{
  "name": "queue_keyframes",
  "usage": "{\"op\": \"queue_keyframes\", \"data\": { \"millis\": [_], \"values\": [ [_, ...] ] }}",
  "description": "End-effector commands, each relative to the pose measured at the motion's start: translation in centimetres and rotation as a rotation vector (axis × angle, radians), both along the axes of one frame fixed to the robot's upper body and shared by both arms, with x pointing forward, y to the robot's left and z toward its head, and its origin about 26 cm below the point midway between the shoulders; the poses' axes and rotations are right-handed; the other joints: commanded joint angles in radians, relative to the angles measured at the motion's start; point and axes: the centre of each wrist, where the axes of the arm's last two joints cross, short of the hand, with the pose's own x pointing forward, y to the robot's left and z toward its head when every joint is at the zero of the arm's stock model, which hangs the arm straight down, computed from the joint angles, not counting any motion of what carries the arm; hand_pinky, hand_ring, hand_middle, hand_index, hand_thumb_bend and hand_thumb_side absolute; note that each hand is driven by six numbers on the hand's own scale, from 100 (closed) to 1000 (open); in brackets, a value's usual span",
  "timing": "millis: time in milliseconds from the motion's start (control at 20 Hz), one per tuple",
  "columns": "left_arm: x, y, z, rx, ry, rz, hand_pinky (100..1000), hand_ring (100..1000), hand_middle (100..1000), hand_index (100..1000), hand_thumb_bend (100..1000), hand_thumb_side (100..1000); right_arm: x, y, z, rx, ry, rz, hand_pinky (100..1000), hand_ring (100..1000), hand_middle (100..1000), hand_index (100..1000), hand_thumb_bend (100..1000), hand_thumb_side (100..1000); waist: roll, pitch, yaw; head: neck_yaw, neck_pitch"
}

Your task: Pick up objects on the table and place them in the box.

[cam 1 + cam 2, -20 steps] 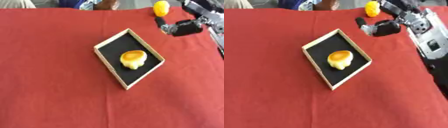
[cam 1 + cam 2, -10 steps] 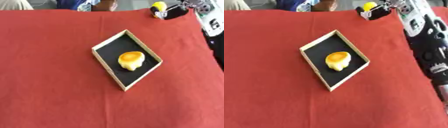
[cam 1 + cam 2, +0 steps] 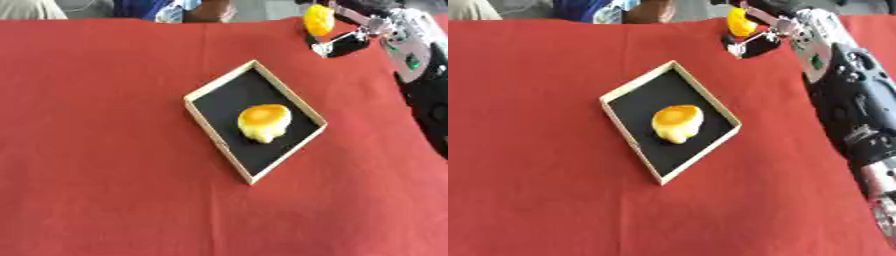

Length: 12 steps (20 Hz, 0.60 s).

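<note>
Right eye view: right hand is open near yellow object.

Before me lies a flat surface covered with a plain red cloth, which fills nearly all I can see. Beyond its far edge a grey strip of floor shows. The cloth lies smooth, with only faint creases.
</note>
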Motion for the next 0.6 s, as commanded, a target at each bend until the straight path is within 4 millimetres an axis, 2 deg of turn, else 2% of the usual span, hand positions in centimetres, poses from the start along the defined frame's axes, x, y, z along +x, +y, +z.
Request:
{"op": "queue_keyframes", "data": {
  "millis": [50,450,600],
  "values": [
    [-0.3,0.1,0.8,0.016,-0.024,0.003,884,845,665,789,100,680,-0.1,-0.5,2.2,0.023,-0.048,-0.031,911,1000,903,965,108,159,0.0,-0.018,0.001,-0.005,-0.02],
    [-0.3,0.1,0.7,0.018,-0.019,-0.002,885,845,664,788,100,681,0.0,-0.1,3.7,0.085,-0.089,-0.074,912,1000,903,965,100,143,-0.002,-0.007,0.006,-0.016,-0.034],
    [-0.2,0.1,0.7,0.019,-0.017,-0.005,886,845,664,788,100,681,0.1,-0.2,3.9,0.084,-0.086,-0.121,911,1000,907,968,115,187,-0.003,-0.001,0.009,-0.02,-0.04]
  ]
}}
